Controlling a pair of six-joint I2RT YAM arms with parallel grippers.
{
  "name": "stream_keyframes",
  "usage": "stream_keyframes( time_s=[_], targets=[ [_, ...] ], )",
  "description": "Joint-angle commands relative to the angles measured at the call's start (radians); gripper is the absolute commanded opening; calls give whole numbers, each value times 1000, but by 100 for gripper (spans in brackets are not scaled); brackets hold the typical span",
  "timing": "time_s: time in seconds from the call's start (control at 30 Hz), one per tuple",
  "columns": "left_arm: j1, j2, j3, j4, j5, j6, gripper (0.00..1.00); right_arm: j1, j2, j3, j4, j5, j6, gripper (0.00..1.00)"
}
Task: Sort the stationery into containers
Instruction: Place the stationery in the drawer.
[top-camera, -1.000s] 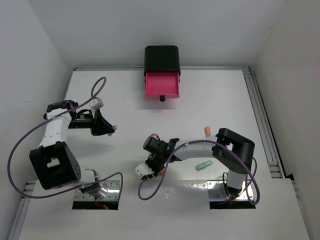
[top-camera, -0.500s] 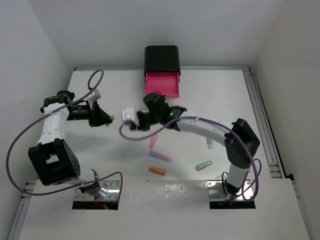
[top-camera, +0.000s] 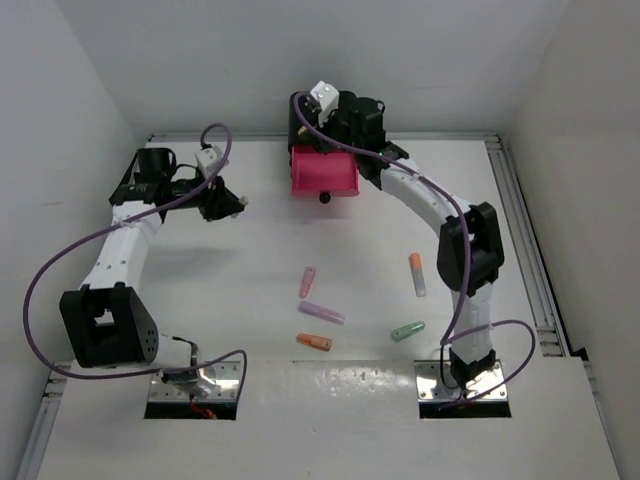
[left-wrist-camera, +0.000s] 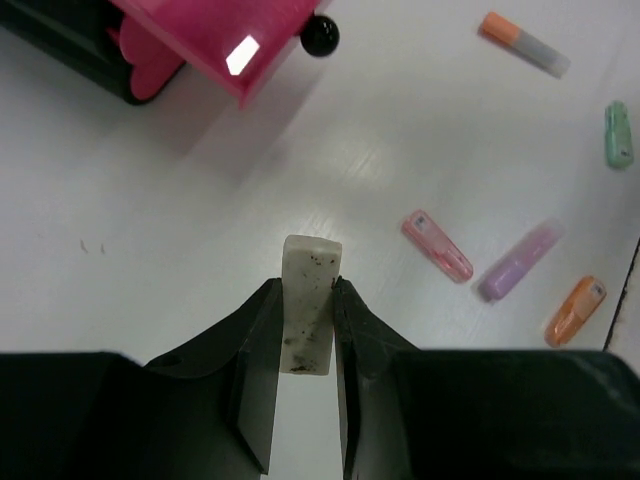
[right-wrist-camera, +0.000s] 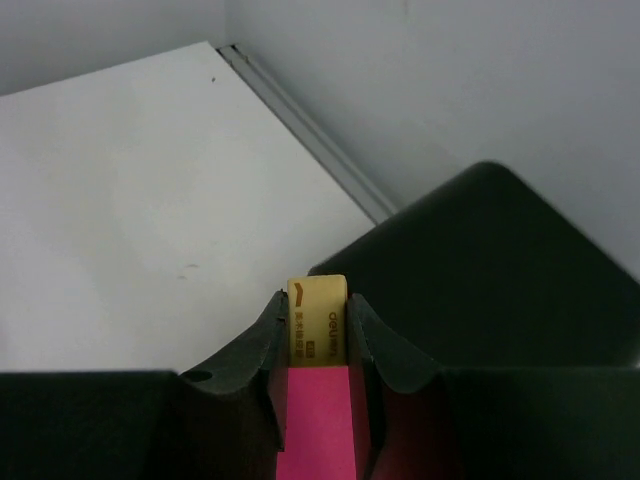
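Note:
The black box (top-camera: 304, 110) stands at the back with one pink drawer (top-camera: 324, 172) pulled out, its dark knob (top-camera: 324, 198) in front. My right gripper (top-camera: 335, 135) hangs over the box and drawer, shut on a yellow eraser (right-wrist-camera: 318, 318); the drawer's pink (right-wrist-camera: 316, 425) shows between its fingers. My left gripper (top-camera: 232, 203) is left of the drawer, shut on a speckled beige-white eraser (left-wrist-camera: 309, 300). On the table lie a pink stick (top-camera: 307, 282), a purple (top-camera: 321, 313), an orange (top-camera: 314, 342), a green (top-camera: 407, 331) and an orange-white one (top-camera: 416, 273).
Purple cables loop off both arms. A metal rail (top-camera: 520, 230) runs along the table's right edge and white walls close the back and sides. In the left wrist view the drawer (left-wrist-camera: 215, 40) is top left and the sticks lie right, pink stick (left-wrist-camera: 437, 245) nearest.
My right arm swung from the table's middle front up and back over the box and drawer. My left gripper moved back and a little right. The sticks it covered now show.

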Motion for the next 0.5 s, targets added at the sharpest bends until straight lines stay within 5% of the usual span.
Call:
stream_keyframes(
  time_s=[0.0,0.33,0.47],
  targets=[
    [-47,17,64,204,-27,-197,0,3,67,50,30,0,109,0],
    [-171,169,214,467,-145,-465,0,-42,89,1,15,9,80,0],
    [-240,244,286,495,-211,-487,0,-60,75,-27,-2,17,77,47]
  ],
)
